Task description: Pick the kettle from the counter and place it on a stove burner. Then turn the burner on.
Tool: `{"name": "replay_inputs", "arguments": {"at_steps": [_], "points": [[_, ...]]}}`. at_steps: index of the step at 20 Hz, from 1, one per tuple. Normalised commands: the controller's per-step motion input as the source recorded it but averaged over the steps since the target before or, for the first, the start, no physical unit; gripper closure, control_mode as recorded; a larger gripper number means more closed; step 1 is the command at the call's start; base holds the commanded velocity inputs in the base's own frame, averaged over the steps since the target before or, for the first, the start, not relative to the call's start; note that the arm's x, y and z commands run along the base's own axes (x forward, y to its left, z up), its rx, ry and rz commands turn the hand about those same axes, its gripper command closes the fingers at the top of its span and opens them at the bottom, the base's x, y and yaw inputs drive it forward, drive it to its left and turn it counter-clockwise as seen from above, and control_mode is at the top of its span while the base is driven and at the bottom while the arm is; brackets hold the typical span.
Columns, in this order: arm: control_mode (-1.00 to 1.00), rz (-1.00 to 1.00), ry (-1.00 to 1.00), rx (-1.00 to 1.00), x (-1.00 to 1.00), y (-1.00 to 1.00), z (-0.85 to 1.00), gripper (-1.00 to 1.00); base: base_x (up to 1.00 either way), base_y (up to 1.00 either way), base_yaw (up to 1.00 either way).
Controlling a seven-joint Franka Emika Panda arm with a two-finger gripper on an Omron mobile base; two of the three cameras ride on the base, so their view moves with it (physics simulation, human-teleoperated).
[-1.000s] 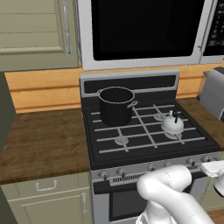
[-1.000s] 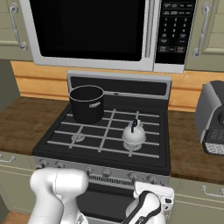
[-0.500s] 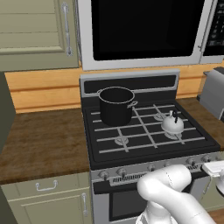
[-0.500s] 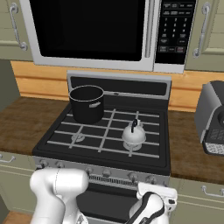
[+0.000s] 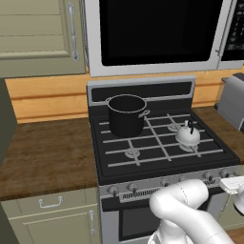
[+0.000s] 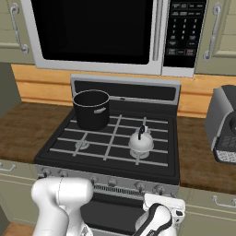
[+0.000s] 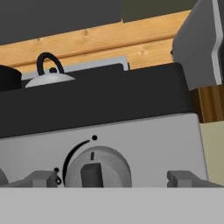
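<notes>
1. The gripper (image 7: 111, 179) faces the stove's front panel, jaws wide apart and empty, a grey knob (image 7: 97, 168) between them but nearer the left fingertip (image 7: 41, 178).
2. Risk: closing off-centre could slip off the knob, or light the wrong burner.
3. The kettle (image 7: 49, 78), beyond and left of the jaws, is a squat silvery dome with a black arched handle, resting on a stove burner (image 5: 190, 145).
</notes>
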Motion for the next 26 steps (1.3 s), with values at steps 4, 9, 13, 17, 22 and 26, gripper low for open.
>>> {"name": "replay_inputs", "arguments": {"at_steps": [4,9,13,17,22,26], "points": [[-1.0,0.0,0.0,0.0,0.06,0.0,0.0,-1.0,0.0,0.0,0.0],[-1.0,0.0,0.0,0.0,0.08,0.01,0.01,1.0,0.0,0.0,0.0],[-1.0,0.0,0.0,0.0,0.09,0.07,0.0,1.0,0.0,0.0,0.0],[-1.0,0.0,0.0,0.0,0.13,0.0,0.0,1.0,0.0,0.0,0.0],[-1.0,0.01,0.0,0.0,0.01,0.04,0.01,1.0,0.0,0.0,0.0],[-1.0,0.09,0.0,0.0,0.0,0.09,0.07,1.0,0.0,0.0,0.0]]}}
